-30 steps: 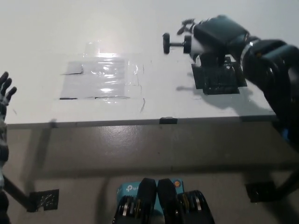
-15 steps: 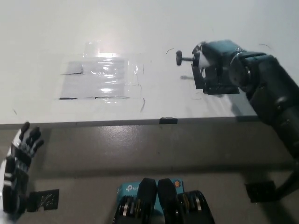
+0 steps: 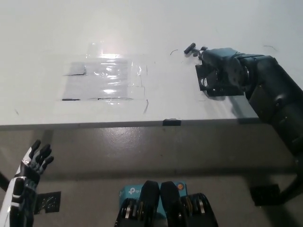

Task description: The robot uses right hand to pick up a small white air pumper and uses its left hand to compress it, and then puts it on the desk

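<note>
Right hand (image 3: 218, 71), black, sits over the far right part of the white desk (image 3: 156, 42), its back turned toward the camera, so whether its fingers close on anything cannot be told. From its upper left edge a short dark handle (image 3: 190, 48) pokes out, tilted; this looks like the end of the air pumper, whose white body is hidden behind the hand. Whether the pumper is resting on the desk or held above it is also unclear. Its black forearm runs down and right to the picture's edge. Left of it, near the desk's middle, a patch of clear tape or film (image 3: 105, 81) lies flat and glares in the light. At the lower left, below the desk's front edge, the left hand (image 3: 33, 163) rests with its fingers spread apart, holding nothing.
</note>
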Available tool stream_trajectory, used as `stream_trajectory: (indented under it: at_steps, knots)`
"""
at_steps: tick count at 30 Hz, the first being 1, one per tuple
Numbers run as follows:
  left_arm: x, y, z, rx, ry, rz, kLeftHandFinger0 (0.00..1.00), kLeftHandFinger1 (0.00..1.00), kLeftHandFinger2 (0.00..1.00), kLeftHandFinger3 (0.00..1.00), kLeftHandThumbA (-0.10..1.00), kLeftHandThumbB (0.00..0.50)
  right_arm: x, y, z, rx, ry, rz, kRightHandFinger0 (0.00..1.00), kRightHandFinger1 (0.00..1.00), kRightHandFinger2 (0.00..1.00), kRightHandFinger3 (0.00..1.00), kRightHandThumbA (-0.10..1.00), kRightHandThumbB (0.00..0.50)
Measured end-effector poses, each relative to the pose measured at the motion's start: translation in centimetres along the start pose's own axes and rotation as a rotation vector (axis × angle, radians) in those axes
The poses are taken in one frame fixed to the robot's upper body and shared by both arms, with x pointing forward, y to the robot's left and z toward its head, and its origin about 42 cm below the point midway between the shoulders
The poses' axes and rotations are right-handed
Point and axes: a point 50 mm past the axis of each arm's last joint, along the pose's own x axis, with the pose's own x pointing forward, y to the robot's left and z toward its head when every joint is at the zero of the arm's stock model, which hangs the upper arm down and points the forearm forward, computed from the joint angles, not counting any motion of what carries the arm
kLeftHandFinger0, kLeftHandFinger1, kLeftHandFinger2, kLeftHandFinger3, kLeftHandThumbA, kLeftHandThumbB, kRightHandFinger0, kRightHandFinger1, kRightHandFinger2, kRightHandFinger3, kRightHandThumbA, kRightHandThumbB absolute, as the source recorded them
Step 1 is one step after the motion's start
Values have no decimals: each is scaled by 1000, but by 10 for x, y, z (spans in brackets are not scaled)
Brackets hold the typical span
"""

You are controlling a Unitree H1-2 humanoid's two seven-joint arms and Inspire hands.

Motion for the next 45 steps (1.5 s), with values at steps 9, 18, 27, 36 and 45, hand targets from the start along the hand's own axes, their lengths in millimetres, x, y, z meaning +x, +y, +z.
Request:
stream_trajectory:
  at_steps: [9, 18, 27, 36, 45]
  knots:
    - [-4, -6, -3, -3, 18, -9, 1000, 1000, 1000, 1000, 1000, 241, -37, -15, 17, 159, -187, -173, 1000, 1000, 1000, 1000, 1000, 352]
    - [4, -11, -5, -18, 16, -17, 1000, 1000, 1000, 1000, 1000, 245, -89, -3, 17, 300, -322, -358, 1000, 1000, 1000, 1000, 1000, 324]
    - [24, -16, -11, -29, 8, -39, 1000, 1000, 1000, 1000, 1000, 214, -150, 122, 30, 607, -401, -379, 1000, 1000, 1000, 1000, 1000, 210]
    - [54, -20, -14, -25, -13, -60, 1000, 1000, 1000, 1000, 1000, 203, -182, 214, 39, 1038, -349, -482, 1000, 1000, 1000, 1000, 1000, 193]
    - [58, -14, -36, -25, 76, -73, 1000, 1000, 1000, 1000, 1000, 219, -163, 252, 31, 1241, -313, -551, 1000, 1000, 1000, 1000, 1000, 164]
